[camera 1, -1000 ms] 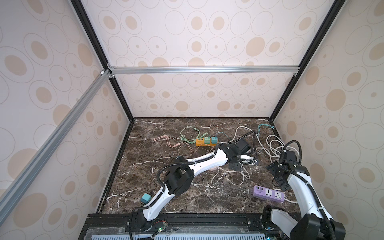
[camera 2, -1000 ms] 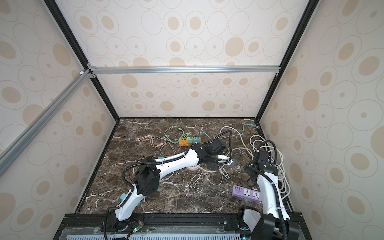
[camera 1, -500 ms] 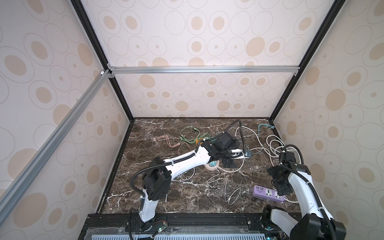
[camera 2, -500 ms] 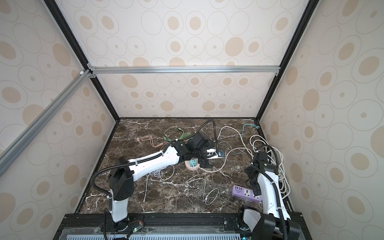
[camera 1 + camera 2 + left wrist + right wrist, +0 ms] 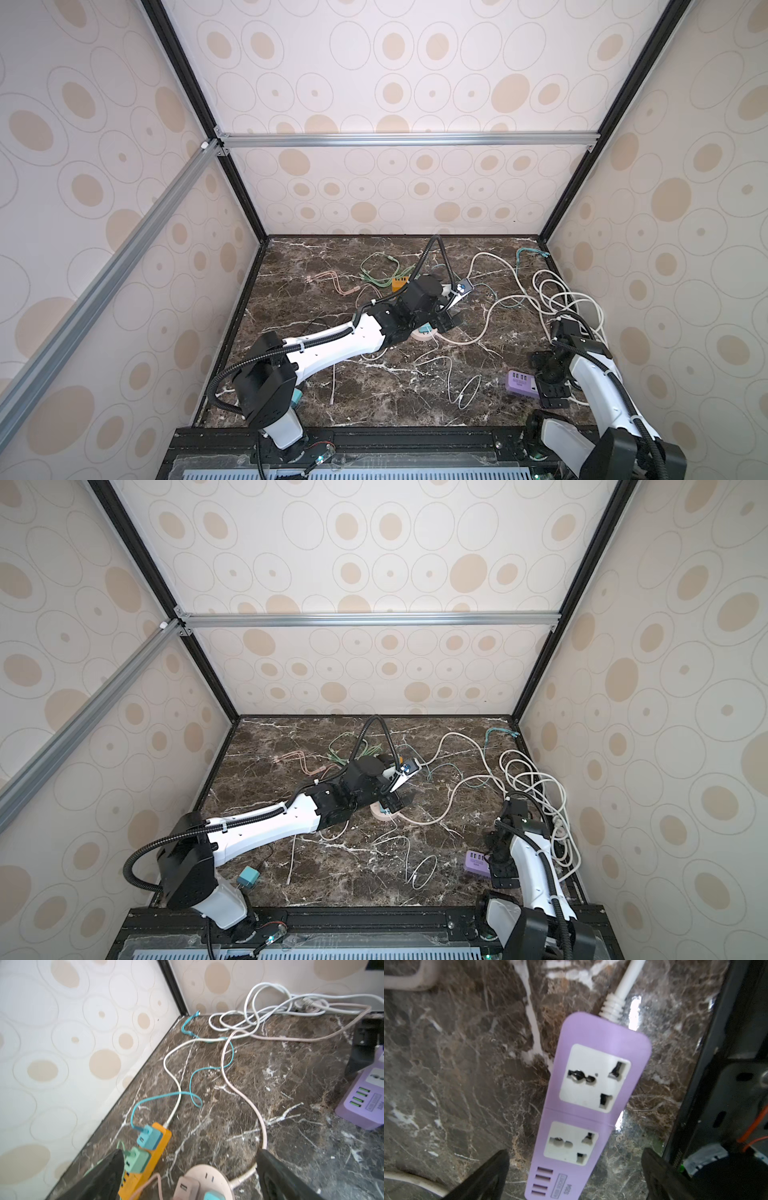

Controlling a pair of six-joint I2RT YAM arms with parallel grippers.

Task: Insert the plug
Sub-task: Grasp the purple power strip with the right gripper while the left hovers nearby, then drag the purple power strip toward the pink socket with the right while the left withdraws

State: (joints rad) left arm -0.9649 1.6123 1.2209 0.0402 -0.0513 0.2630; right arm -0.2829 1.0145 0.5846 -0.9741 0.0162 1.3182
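Overall, the marble tabletop (image 5: 395, 399) fills the lower half of both top views. The left arm (image 5: 332, 349) reaches from the lower left toward the centre. The right arm (image 5: 590, 374) stands at the lower right.

A white cable coil (image 5: 557, 291) lies at the right edge of the tabletop, above the right arm.

The purple power strip (image 5: 591, 1105) lies flat at the lower right of both top views, and both of its sockets are free. The right gripper (image 5: 575, 1152) hangs over its USB end with the fingers wide apart, one on each side, gripping nothing.

The orange power strip (image 5: 158, 1153) carries two plugs. The round pink socket (image 5: 222, 1184) next to it also carries two. The left gripper (image 5: 190, 1153) is above this socket, fingers spread and empty.

The teal plug (image 5: 248, 875) lies loose at the lower left of a top view, just beside the left arm's base.
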